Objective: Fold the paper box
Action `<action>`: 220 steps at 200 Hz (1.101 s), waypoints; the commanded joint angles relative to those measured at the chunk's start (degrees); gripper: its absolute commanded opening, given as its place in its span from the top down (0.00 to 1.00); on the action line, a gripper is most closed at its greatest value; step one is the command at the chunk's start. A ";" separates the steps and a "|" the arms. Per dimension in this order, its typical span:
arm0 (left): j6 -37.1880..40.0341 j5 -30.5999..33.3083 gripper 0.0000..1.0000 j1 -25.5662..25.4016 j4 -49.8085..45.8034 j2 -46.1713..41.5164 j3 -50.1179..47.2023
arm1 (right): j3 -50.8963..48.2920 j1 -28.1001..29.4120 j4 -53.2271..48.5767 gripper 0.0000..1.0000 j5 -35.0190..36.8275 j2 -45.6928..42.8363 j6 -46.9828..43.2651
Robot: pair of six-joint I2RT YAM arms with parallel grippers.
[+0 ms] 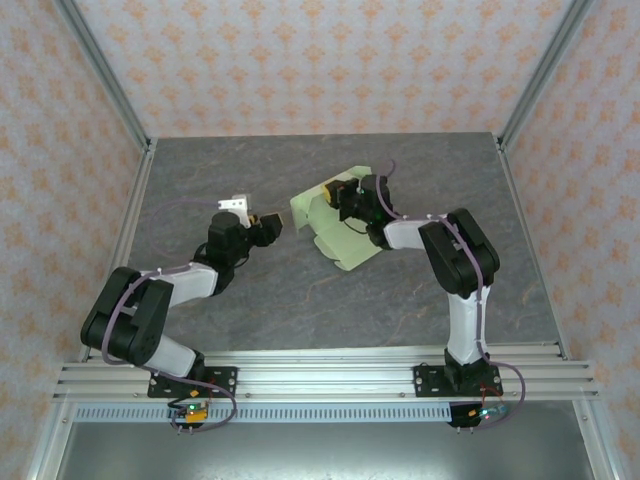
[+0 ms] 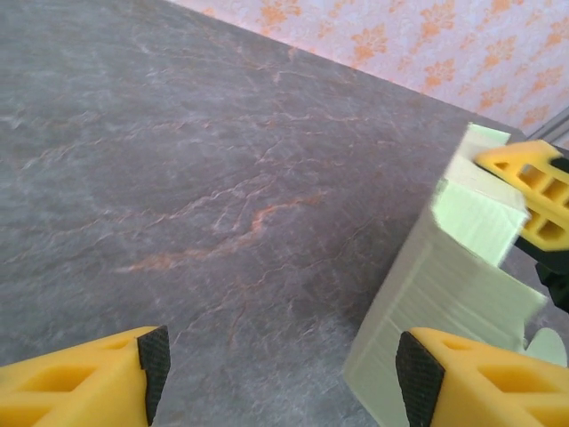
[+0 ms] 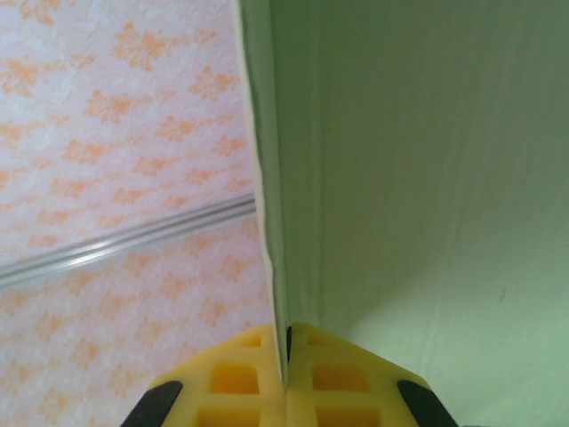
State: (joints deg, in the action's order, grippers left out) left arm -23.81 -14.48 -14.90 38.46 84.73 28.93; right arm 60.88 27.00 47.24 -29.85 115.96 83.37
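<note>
Paper box pinched in closed right tool; left tool gapes empty beside it

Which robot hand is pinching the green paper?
The right gripper: its fingers are shut on the paper box edge. The left gripper is wide open beside it.

The table is a dark grey, stone-patterned surface with faint reddish veins. On it sits one thing, the pale green paper box — just right of centre, toward the far edge, its panels partly raised.
</note>
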 commanded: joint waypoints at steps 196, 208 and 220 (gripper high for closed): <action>24.64 -1.86 0.38 -7.12 3.27 0.98 -0.49 | -10.92 1.13 30.62 1.00 -4.24 6.26 -5.56; 27.02 -0.65 0.38 -7.16 1.19 -0.27 -0.39 | -11.02 1.19 30.52 1.00 -4.24 6.42 -5.72; 28.31 0.56 0.38 -7.16 0.98 -0.21 -0.35 | -10.92 1.19 30.54 1.00 -4.26 6.70 -5.52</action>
State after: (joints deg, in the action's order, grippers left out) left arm -1.48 -18.24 -21.76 41.89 86.32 28.99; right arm 50.72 27.73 75.46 -33.50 121.58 79.20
